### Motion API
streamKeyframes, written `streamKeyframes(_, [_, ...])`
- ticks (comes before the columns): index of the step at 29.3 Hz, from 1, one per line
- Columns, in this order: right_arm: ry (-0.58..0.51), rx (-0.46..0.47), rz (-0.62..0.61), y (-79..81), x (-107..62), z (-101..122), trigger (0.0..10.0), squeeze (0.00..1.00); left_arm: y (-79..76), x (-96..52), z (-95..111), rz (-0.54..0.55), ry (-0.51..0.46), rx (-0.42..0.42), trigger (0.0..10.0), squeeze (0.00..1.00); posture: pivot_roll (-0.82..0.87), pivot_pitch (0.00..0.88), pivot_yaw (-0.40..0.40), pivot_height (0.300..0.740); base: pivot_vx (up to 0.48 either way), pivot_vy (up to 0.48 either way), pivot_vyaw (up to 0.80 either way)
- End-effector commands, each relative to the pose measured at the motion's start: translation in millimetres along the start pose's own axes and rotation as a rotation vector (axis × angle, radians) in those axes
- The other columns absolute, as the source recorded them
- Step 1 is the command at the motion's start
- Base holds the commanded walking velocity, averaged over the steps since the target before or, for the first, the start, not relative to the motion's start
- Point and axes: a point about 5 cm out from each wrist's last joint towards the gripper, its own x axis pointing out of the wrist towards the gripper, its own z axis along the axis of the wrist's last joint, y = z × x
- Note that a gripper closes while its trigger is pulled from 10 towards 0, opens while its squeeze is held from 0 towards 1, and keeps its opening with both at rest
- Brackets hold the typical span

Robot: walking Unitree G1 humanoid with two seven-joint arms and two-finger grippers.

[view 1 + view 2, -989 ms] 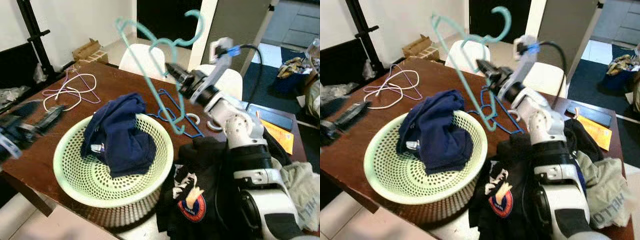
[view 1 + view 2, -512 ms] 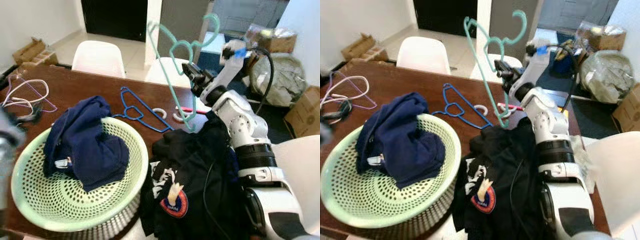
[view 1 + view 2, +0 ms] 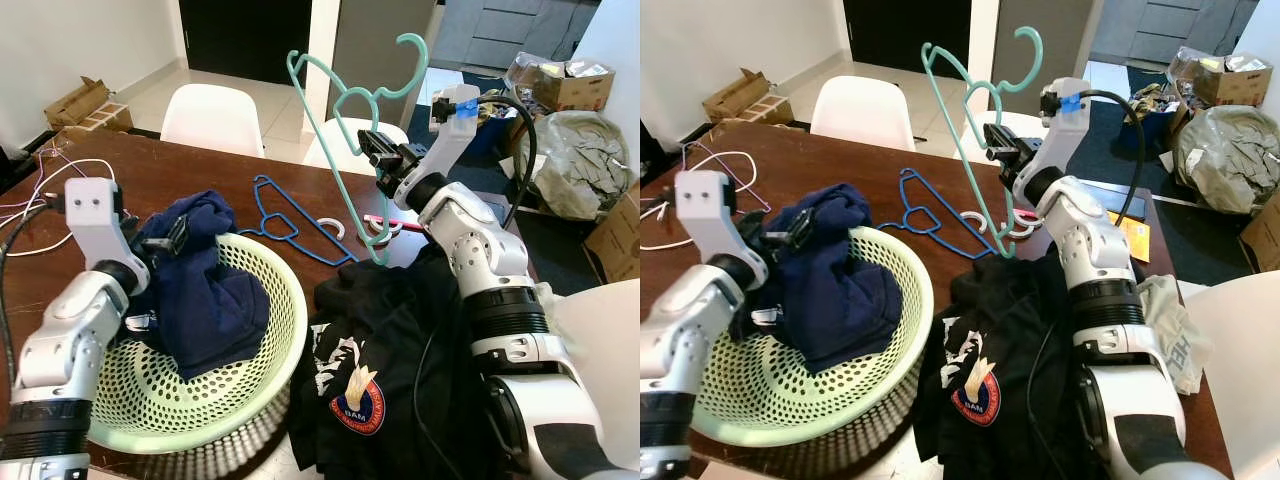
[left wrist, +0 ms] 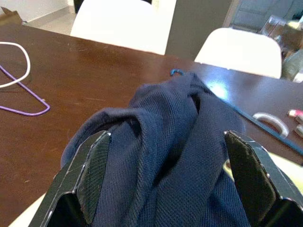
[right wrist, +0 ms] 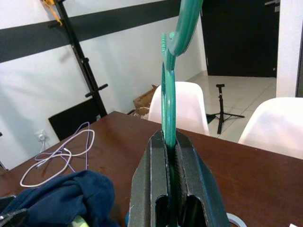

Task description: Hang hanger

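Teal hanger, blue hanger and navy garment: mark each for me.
teal hanger (image 3: 335,140), left eye view, long side bar.
blue hanger (image 3: 930,222), right eye view, frame lying on table.
navy garment (image 4: 175,156), left wrist view, bunched folds.

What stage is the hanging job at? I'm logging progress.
Done: the right pincer is shut on the teal hanger, lifted above the table. In hand: the left pincer is open around the navy garment in the basket. Left: hanging it; the black rack stands apart.

Green basket (image 3: 270,390), navy garment (image 3: 205,300), black shirt (image 3: 390,350), white chairs (image 3: 215,120)
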Motion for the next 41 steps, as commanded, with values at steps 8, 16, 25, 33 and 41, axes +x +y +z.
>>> streamKeyframes(8, [0.001,-0.018,0.000,-0.8,0.9,0,0.0,0.00,-2.8,1.4,-12,0.019,0.052,0.025,0.0,0.00,0.12,0.000,-0.069,0.740,0.000,0.000,0.00])
streamKeyframes(16, [0.000,-0.021,-0.001,-1.4,0.2,1,0.0,0.00,-5.4,4.8,-12,0.001,0.050,0.033,0.0,0.00,0.12,0.000,-0.063,0.740,0.000,0.000,0.00])
streamKeyframes(25, [0.002,-0.024,0.003,-2.0,0.0,1,0.0,0.00,-1.4,4.7,-14,0.011,0.061,0.032,0.0,0.00,0.12,0.000,-0.066,0.740,0.000,0.000,0.00])
streamKeyframes(33, [0.002,-0.023,0.011,-0.3,2.3,1,0.0,0.00,-8.5,6.1,44,-0.043,-0.134,0.108,0.0,0.00,0.12,0.000,-0.075,0.740,0.000,0.000,0.00])
streamKeyframes(41, [0.001,-0.013,0.028,3.6,5.5,-1,0.0,0.00,-79.1,-22.1,162,-0.346,-0.588,0.207,0.0,0.00,0.13,0.000,-0.078,0.740,0.000,0.000,0.00])
